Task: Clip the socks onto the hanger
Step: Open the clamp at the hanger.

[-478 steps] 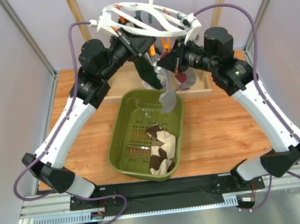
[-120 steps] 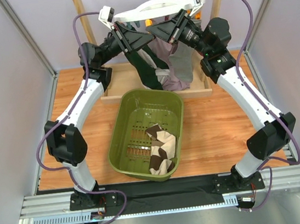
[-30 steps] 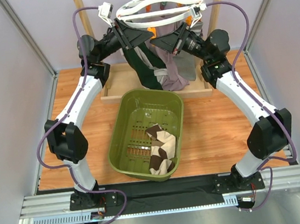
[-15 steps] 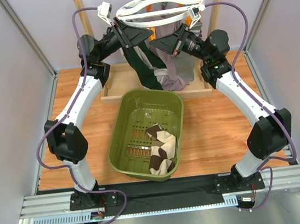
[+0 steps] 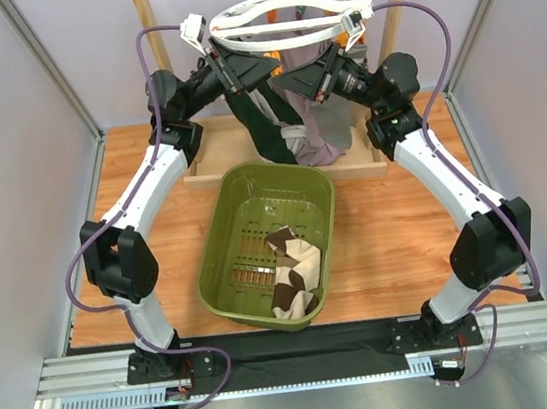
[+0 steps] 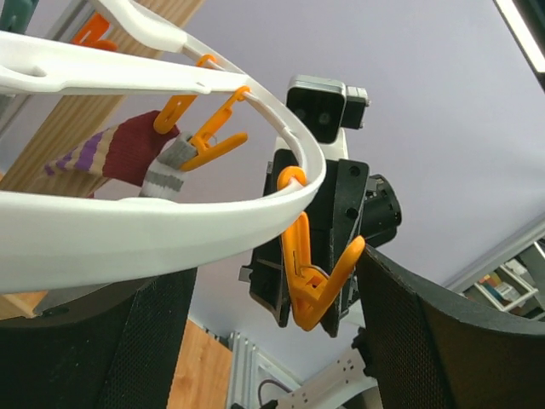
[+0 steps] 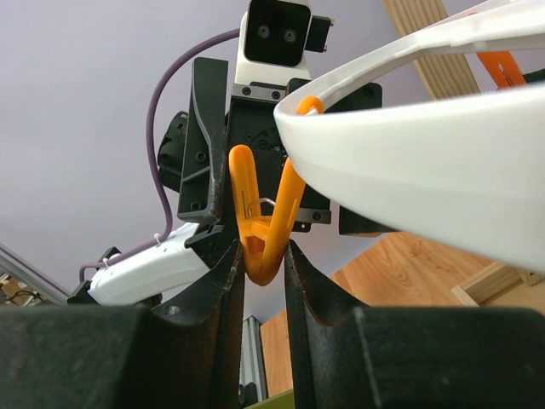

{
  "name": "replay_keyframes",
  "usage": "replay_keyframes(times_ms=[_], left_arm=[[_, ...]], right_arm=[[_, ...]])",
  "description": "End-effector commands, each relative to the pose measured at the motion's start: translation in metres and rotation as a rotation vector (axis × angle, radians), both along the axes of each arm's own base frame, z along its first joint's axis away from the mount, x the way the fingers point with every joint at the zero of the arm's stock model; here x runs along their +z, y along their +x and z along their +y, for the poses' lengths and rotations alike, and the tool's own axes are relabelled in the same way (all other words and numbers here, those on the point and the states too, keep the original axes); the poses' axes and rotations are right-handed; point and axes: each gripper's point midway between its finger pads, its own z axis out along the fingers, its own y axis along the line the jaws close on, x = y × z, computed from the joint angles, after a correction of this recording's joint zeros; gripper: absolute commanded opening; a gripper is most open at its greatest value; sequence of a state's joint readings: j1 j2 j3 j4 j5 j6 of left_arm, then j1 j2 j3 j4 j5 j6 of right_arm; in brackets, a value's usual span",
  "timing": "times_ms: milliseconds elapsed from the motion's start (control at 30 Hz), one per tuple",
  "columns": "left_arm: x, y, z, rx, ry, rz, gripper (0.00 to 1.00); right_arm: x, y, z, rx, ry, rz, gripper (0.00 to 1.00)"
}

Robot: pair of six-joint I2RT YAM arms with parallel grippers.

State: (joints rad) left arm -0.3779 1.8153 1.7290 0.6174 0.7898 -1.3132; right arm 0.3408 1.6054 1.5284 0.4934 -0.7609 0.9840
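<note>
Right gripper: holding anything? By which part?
The right gripper pinches an orange clip hanging from the hanger, gripping the clip's lower end.

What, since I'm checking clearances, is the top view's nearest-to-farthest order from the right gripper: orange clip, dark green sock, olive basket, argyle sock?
From the right gripper:
1. orange clip, pinched between its fingers.
2. dark green sock, hanging just below, to its left.
3. olive basket, down on the table.
4. argyle sock, in the basket's near end.
</note>
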Motion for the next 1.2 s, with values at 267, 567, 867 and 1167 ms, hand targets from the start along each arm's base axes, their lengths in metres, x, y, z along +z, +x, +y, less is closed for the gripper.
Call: replay_keyframes(times_ms=[267,567,867,1167], left_arm=[[0.046,-0.015,0.005,-0.074,-0.164,-0.122,0.73],[0.061,-0.029,0.007,-0.122,-0.207,-0.204,0.71],[0.064,-0.033,0.001,-0.116,-0.222,-0.212,0.70],[0.071,-0.031,0.007,-0.006,-0.275,-0.244,0.76]], right_arm=[[0.022,-0.010,0.000,0.048,0.028,-0.055,0.00],[0.021,-0.009,0.001,0.055,0.031,-0.049,0.00],[0.017,-0.005,0.002,0.045,0.018,-0.036,0.00],[0.019,-0.002,0.002,0.046,0.024,-0.028,0.00]])
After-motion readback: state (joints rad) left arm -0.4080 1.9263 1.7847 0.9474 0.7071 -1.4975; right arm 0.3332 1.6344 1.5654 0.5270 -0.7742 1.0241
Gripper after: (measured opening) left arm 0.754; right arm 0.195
